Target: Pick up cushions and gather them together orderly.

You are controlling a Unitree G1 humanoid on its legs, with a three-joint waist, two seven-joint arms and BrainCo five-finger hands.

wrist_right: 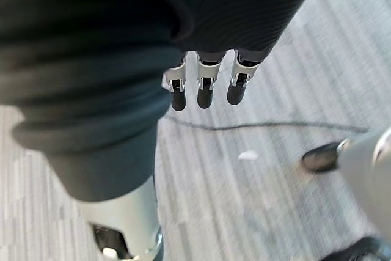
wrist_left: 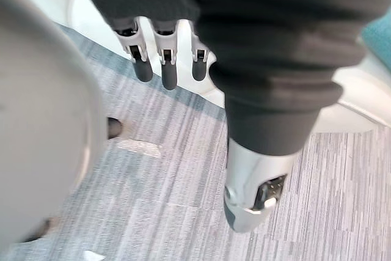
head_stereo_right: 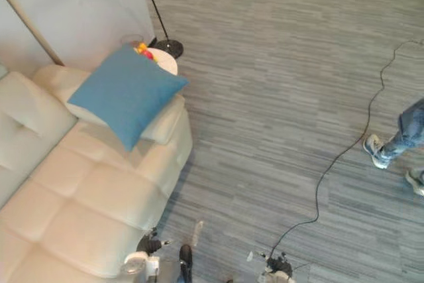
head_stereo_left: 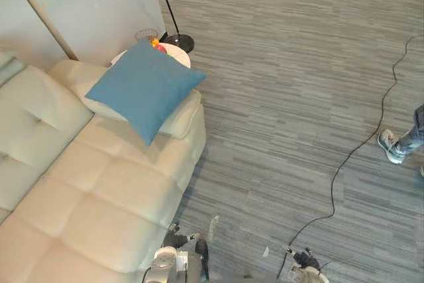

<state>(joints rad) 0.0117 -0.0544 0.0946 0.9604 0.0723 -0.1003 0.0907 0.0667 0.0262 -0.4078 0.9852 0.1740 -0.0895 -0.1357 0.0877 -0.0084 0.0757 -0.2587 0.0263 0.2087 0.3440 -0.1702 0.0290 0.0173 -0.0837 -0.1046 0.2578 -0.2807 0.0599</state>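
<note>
A blue square cushion [head_stereo_left: 144, 88] leans on the arm of a cream leather sofa [head_stereo_left: 99, 190], at the sofa's far end. Its teal edge [wrist_left: 380, 40] shows in the left wrist view. My left hand [wrist_left: 164, 59] hangs low beside the sofa's front edge, fingers straight, holding nothing. My right hand [wrist_right: 206, 85] hangs over the grey carpet, fingers straight and empty. In the eye views both hands sit at the bottom edge, the left hand [head_stereo_left: 173, 256] by the sofa corner and the right hand [head_stereo_left: 306, 266] farther right.
Behind the cushion stands a small round white side table [head_stereo_left: 173, 54] with colourful items, next to a floor lamp's black base [head_stereo_left: 179, 42]. A black cable [head_stereo_left: 361, 144] runs across the carpet. A person's shoe and leg [head_stereo_left: 397, 142] stand at the right.
</note>
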